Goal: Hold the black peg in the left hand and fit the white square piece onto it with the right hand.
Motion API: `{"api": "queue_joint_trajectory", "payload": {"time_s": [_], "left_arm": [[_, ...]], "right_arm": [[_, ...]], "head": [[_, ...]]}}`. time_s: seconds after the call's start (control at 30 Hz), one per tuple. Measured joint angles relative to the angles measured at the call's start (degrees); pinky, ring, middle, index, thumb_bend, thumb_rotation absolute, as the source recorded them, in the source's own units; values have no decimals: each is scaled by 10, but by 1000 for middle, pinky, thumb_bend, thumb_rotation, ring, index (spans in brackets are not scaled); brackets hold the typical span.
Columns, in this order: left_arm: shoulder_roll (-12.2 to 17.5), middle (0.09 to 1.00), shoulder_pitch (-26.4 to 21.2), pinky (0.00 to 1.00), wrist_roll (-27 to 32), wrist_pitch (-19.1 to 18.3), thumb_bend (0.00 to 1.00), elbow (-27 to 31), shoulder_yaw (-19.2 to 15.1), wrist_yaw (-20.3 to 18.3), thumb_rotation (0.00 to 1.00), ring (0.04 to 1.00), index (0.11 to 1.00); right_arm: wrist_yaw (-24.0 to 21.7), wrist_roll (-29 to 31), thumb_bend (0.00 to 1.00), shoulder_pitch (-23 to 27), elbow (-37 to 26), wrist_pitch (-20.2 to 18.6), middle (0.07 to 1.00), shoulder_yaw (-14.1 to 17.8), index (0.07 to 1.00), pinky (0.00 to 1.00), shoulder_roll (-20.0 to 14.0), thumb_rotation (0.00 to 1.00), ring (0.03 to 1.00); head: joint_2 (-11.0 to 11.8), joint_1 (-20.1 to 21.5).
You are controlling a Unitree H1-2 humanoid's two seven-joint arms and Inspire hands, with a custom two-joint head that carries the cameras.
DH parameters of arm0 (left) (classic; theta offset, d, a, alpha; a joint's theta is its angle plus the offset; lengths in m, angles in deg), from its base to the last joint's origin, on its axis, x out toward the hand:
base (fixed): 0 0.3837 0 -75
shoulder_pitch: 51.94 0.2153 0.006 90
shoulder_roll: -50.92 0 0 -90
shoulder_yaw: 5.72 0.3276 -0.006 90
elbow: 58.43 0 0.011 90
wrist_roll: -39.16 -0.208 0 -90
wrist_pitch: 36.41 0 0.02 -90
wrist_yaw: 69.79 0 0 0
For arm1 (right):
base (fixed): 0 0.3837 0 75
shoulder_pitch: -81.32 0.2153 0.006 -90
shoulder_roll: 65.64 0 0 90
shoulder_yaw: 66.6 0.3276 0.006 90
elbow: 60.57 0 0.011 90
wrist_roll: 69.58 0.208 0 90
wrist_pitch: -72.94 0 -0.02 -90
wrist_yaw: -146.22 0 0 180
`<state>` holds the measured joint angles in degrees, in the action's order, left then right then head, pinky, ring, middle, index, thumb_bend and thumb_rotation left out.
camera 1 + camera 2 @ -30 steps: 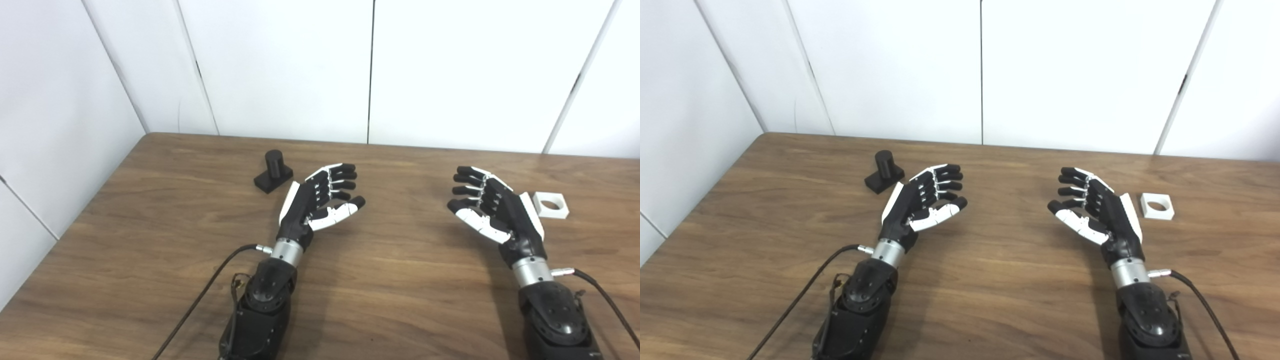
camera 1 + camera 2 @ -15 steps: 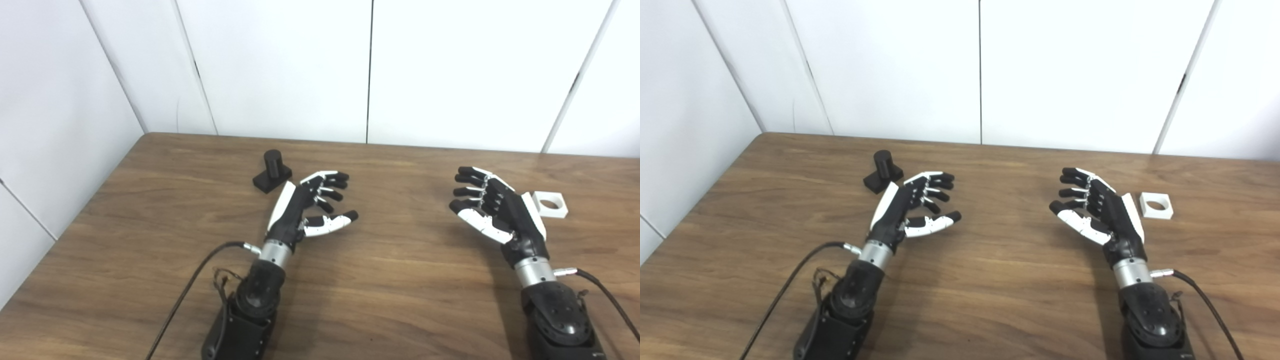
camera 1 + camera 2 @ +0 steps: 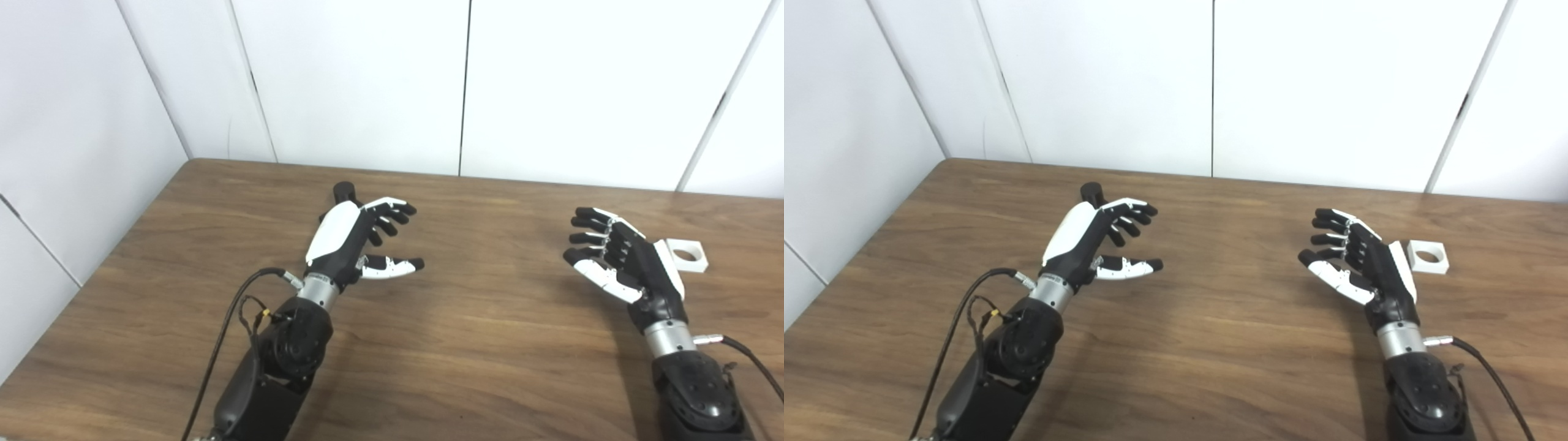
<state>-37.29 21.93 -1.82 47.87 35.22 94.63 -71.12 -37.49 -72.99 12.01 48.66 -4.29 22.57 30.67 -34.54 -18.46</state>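
The black peg point(image 3: 345, 192) stands at the back left of the wooden table point(image 3: 478, 343); only its top shows behind my left hand point(image 3: 358, 242). That hand is raised in front of the peg, open, back turned up, fingers apart and holding nothing. The white square piece point(image 3: 687, 256) with a round hole lies flat at the right, just behind my right hand point(image 3: 618, 263). My right hand hovers open, palm facing left, fingers spread, apart from the piece.
White wall panels point(image 3: 367, 79) rise behind and to the left of the table. A black cable point(image 3: 223, 343) trails from the left wrist, another cable point(image 3: 744, 361) from the right wrist. Bare wood lies between the two hands.
My left hand has moved back toward the peg and rolled its back upward, now covering the peg's base. The right hand has barely moved. The camera has shifted slightly.
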Motion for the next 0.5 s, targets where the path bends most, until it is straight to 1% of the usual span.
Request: {"api": "queue_joint_trajectory", "payload": {"time_s": [0.13,0.27,0.4,0.5], "left_arm": [[22,746,-12,528,-31,-10,694,15,-1,-14,241,685,700],[30,742,-20,506,-52,-21,701,34,-3,-27,241,671,688],[47,740,-35,495,-77,-22,710,48,-4,-40,196,665,684],[66,750,-49,492,-100,-21,720,49,-8,-41,203,676,683]], "right_arm": [[0,0,773,0,1,1,755,0,754,583,-1,372,682],[0,0,775,1,2,1,757,1,757,586,-1,375,685],[0,2,769,5,9,4,756,1,754,578,-1,373,678],[0,2,768,7,12,13,755,1,752,578,-1,365,678]], "head": [[0,0],[1,-1],[1,-1],[1,-3]]}}
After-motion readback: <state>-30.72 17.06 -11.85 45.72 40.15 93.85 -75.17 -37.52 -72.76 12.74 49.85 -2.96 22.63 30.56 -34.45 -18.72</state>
